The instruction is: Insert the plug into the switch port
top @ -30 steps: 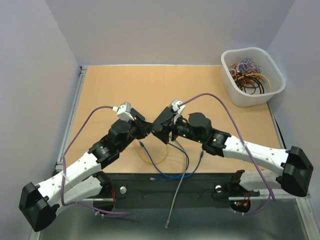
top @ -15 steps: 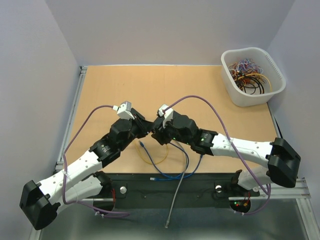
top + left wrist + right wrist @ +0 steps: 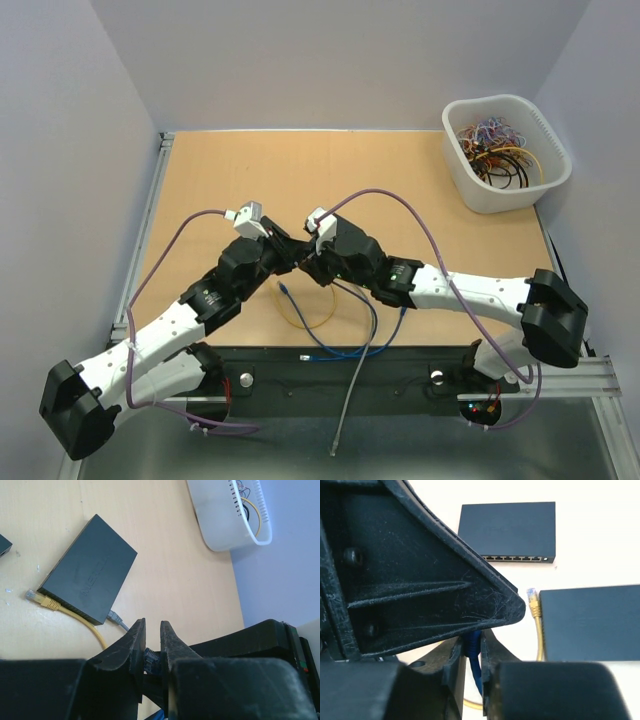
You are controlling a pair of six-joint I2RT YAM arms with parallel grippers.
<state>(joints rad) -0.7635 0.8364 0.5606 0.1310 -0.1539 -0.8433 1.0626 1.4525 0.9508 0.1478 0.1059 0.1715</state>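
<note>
Left arm and right arm meet mid-worktop; cables lie before them near the front edge, bin at far-right corner.

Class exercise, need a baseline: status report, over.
Left tool shut on blue plug. Right tool shut on blue cable. Plug clear of switch. Yellow cable beside switch.

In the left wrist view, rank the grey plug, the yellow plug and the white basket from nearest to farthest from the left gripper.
From the left gripper, shut on the blue plug:
1. Grey plug, just ahead to the left, at the switch's near corner.
2. Yellow plug, farther left, at the switch's other front corner.
3. White basket, far off at upper right.
</note>
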